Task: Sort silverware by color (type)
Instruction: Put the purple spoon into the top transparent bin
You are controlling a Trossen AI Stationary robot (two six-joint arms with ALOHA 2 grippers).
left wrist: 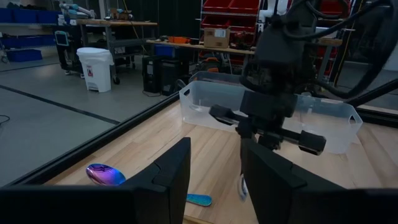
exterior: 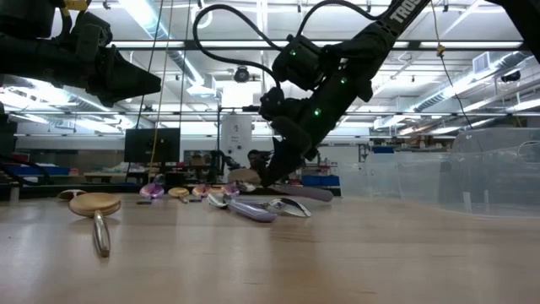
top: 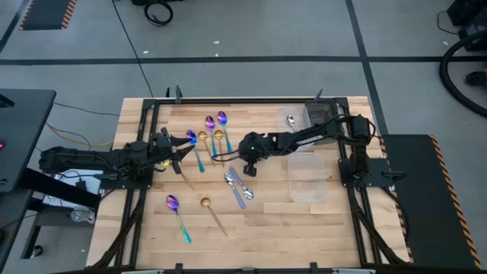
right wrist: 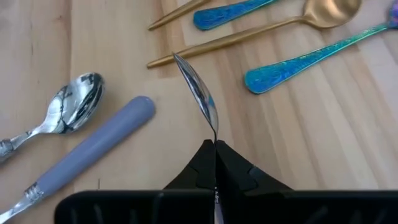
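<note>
My right gripper (right wrist: 215, 163) is at mid-table (top: 246, 161), shut on a silver spoon (right wrist: 198, 93) whose bowl sticks out ahead of the fingertips, seen edge-on. Another silver spoon (right wrist: 78, 106) and a lavender-handled piece (right wrist: 93, 149) lie flat beside it. Gold spoons (top: 218, 135) and purple-blue spoons with teal handles (top: 209, 122) lie toward the far edge. One purple-blue spoon (top: 173, 204) and one gold spoon (top: 205, 203) lie nearer the front. My left gripper (left wrist: 214, 180) waits open at the table's left (top: 176, 148), touching nothing. My right gripper pinches the silver spoon's neck (right wrist: 214, 135), just behind the bowl, between its two fingertips. The fingers slant down from the table's right side and lie along the spoon. The bowl points ahead, turned on edge; the handle is hidden under the gripper.
Two clear plastic containers stand at the right: one at the far edge (top: 308, 118) with a silver spoon (top: 291, 120) in it, and one nearer (top: 307, 176). Bare wood lies along the table's front (top: 289, 236).
</note>
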